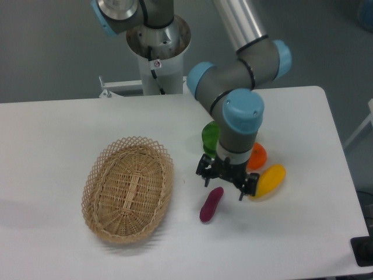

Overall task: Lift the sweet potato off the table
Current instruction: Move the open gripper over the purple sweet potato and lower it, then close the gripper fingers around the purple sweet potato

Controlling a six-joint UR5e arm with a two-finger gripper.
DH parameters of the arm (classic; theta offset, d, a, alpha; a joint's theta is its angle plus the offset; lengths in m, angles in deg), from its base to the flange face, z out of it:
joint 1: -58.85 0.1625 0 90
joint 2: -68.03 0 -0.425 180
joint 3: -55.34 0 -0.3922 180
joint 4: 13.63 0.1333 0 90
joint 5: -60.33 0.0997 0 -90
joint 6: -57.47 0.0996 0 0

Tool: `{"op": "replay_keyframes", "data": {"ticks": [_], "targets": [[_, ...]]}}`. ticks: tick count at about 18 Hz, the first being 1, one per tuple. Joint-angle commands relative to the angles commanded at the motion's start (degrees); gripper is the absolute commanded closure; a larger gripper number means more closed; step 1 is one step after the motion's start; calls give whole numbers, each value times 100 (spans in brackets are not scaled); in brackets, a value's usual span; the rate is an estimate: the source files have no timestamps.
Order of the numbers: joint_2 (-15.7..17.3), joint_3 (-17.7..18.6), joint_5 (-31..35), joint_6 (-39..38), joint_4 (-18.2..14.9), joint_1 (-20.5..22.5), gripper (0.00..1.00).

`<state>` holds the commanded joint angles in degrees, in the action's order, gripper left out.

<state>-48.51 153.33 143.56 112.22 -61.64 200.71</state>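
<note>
Camera view, nearest first: the sweet potato point(211, 204) lies untouched on the white table point(52, 134), right of the wicker basket point(129, 188), with the claw point(225, 183) hanging just above its upper end, fingers spread and empty. This looks like the approach step; next the claw must settle lower, straddle the potato's narrow width and close. Behind, the arm's wrist points straight down, hiding part of the green vegetable point(209, 137) and orange point(257, 155) beside the yellow fruit point(268, 179).

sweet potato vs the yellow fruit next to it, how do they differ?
Colour: the sweet potato is dark purple-magenta, the yellow fruit yellow-orange. Size: the sweet potato is slimmer and a bit smaller. Visibility: the sweet potato lies fully in view just below the open gripper; the yellow fruit's left end is hidden behind the gripper. Both are oblong, tilted up to the right, lying on the white table.
</note>
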Motion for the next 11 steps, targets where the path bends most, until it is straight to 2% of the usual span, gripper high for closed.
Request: {"op": "replay_keyframes", "data": {"ticks": [2, 4, 11], "targets": [[-105, 167, 79, -9, 431, -70, 0], [-193, 212, 106, -44, 643, -97, 0], [-317, 230, 123, -62, 705, -167, 0]]}}
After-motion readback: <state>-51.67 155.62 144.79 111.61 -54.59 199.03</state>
